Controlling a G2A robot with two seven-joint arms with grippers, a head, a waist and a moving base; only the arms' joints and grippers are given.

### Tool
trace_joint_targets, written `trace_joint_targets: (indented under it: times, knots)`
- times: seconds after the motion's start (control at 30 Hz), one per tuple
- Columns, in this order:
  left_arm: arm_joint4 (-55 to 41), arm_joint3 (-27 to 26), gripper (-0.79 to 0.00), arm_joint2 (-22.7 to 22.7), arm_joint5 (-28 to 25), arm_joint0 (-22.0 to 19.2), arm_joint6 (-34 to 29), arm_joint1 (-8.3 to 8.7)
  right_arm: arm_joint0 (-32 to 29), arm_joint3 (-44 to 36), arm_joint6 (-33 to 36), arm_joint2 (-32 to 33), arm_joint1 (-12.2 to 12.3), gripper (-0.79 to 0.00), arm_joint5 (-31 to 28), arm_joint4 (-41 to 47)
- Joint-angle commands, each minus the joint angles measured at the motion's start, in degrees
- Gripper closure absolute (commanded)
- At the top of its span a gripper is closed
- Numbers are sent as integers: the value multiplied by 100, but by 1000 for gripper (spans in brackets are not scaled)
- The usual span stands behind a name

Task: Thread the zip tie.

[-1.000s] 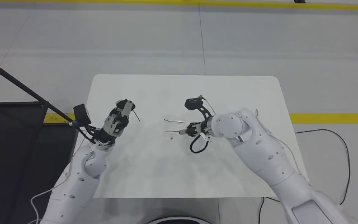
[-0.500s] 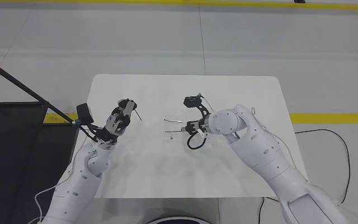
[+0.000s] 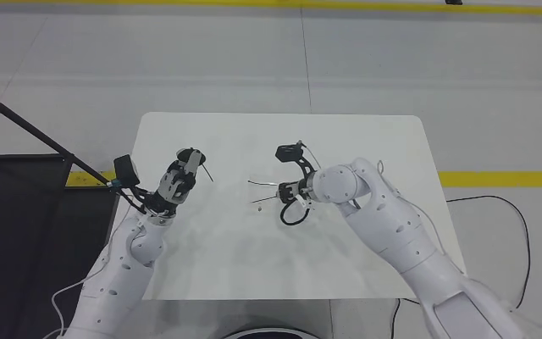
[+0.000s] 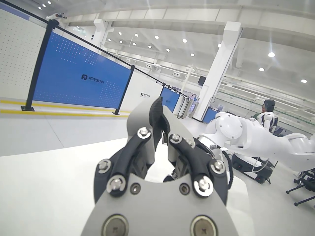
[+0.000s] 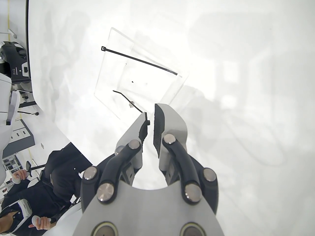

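Observation:
My right gripper (image 3: 286, 197) hovers over the middle of the white table (image 3: 356, 144), closing on one end of a thin black zip tie (image 3: 267, 200) that sticks out toward the left arm. In the right wrist view the fingers (image 5: 161, 124) are still slightly open around that tie's end. A second zip tie (image 5: 139, 60) lies flat on a clear square sheet (image 5: 147, 50) just beyond it, also seen as the loose tie (image 3: 261, 181). My left gripper (image 3: 193, 161) is raised at the table's left side, shut on a short black tie (image 3: 207, 174); its pads (image 4: 157, 121) are pressed together.
A black panel (image 3: 25, 220) and a slanted black pole (image 3: 42, 140) stand off the table's left edge. Bare tabletop lies between the two grippers and along the front. The right arm (image 4: 233, 128) shows beyond the left gripper.
The right gripper has shifted slightly left and farther back with its tie. The left gripper has barely moved.

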Motion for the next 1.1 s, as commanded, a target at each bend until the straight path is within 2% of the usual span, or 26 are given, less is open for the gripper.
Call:
trace_joint_targets:
  times: [0.0, 0.1, 0.37, 0.77, 0.9, 1.07]
  knots:
    - [1, -1, 0, -11, -9, 3, -9, -6, -33, -52, -17, 41, 10, -49, 5, -25]
    - [4, -1, 0, -26, -17, 6, -22, -16, -104, -164, -30, 116, 33, -3, 14, -59]
    - [25, 10, 0, -46, -18, -1, -43, -45, -446, -687, -151, 600, 187, 0, -82, -95]
    - [744, 161, 0, 429, 362, -204, 148, -183, -2069, -2885, -106, 2230, 709, 0, -61, -454]
    - [856, 253, 0, 588, 410, -302, 158, -228, -2636, -3558, -32, 2703, 829, 0, -250, -396]
    - [856, 253, 0, 588, 410, -302, 158, -228, -2636, -3558, -32, 2703, 829, 0, -250, -396]
